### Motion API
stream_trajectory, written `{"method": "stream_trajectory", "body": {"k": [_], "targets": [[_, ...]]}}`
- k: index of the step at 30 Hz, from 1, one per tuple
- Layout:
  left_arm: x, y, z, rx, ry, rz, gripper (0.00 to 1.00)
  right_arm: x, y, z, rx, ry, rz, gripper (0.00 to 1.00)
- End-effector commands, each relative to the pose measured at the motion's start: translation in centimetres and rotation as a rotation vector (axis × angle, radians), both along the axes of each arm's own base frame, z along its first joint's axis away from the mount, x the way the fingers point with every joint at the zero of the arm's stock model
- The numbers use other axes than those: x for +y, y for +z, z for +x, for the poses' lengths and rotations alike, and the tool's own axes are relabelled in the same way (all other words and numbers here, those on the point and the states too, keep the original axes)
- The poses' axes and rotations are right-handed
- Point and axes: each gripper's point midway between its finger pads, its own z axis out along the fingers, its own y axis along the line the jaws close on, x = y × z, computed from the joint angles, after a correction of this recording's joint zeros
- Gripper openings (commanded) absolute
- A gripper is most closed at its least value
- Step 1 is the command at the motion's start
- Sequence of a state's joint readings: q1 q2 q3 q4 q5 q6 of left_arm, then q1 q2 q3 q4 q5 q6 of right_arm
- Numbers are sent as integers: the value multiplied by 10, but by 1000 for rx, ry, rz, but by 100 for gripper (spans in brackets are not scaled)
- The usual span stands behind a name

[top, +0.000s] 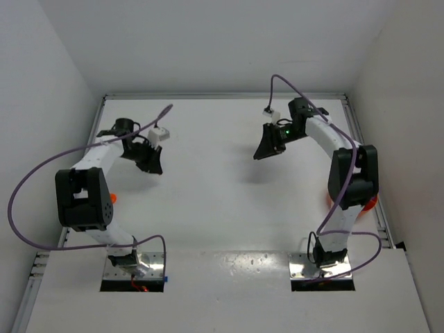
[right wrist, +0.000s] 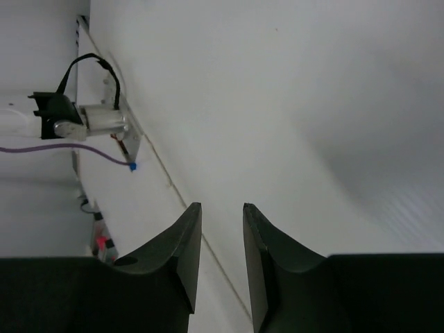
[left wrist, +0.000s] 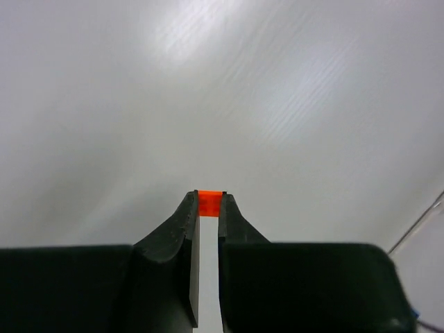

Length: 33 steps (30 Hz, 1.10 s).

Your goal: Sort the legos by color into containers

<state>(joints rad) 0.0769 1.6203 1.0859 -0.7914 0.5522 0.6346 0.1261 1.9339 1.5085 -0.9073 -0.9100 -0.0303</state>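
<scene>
A small orange lego (left wrist: 209,203) is pinched at the very tips of my left gripper (left wrist: 209,200), which is shut on it above the bare white table. From above, that left gripper (top: 152,166) hangs over the left side of the table. Over the middle right, my right gripper (top: 261,154) points down and left. In its wrist view the right gripper (right wrist: 222,207) is open with nothing between its fingers. No other legos show. An orange edge (top: 372,202) peeks from behind the right arm's elbow, too little to tell whether it is one of the containers.
White walls close in the table on the left, back and right. An orange spot (top: 112,198) shows beside the left arm's elbow. Purple cables loop off both arms. The left arm's base plate (right wrist: 104,121) and a table seam (right wrist: 180,201) appear in the right wrist view.
</scene>
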Motion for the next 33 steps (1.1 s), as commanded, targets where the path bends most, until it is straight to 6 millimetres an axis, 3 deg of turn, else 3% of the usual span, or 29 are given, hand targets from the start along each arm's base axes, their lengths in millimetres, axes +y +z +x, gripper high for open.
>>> {"method": "stream_trajectory", "body": {"k": [1, 2, 3, 4, 7, 8, 12, 14, 16, 20, 22, 23, 24, 26, 29, 30, 32, 33], "targets": [[-58, 86, 15, -36, 18, -352, 0, 35, 77, 23, -316, -17, 193, 31], [-70, 105, 20, -34, 17, -449, 0, 37, 70, 20, -346, -29, 164, 33], [-77, 113, 18, 43, 91, -516, 0, 36, 89, 28, -473, -45, 171, 33], [-84, 125, 25, 50, 92, -585, 0, 38, 84, 26, -488, -50, 153, 33], [-94, 137, 30, 186, 198, -701, 0, 34, 84, 37, -564, -101, 97, 33], [-91, 139, 40, 153, 236, -689, 0, 30, 84, 43, -593, -129, 72, 33], [-85, 143, 60, 224, 510, -702, 0, 45, 109, 57, -740, -206, 83, 33], [-78, 145, 67, 265, 682, -695, 0, 59, 123, 66, -779, -276, 106, 33], [-65, 145, 78, 274, 810, -694, 0, 80, 121, 65, -725, -297, 133, 33], [-58, 147, 84, 385, 1011, -788, 0, 124, 115, 71, -618, -292, 199, 33], [-57, 149, 87, 400, 1054, -824, 0, 144, 122, 74, -593, -276, 234, 33], [-58, 150, 87, 409, 1063, -829, 0, 156, 99, 74, -537, -260, 196, 33], [-56, 149, 89, 410, 1091, -829, 0, 159, 110, 86, -546, -279, 186, 33], [-56, 156, 91, 366, 1044, -823, 0, 156, 95, 87, -505, -236, 142, 34], [-55, 165, 97, 264, 948, -756, 15, 133, 96, 95, -613, -251, 28, 39], [-51, 161, 97, 203, 905, -706, 29, 122, 98, 90, -643, -260, -16, 42], [-46, 162, 97, 119, 854, -660, 44, 105, 85, 87, -708, -264, -121, 45], [-39, 165, 95, 42, 844, -617, 70, 91, 80, 91, -735, -300, -195, 45]]}}
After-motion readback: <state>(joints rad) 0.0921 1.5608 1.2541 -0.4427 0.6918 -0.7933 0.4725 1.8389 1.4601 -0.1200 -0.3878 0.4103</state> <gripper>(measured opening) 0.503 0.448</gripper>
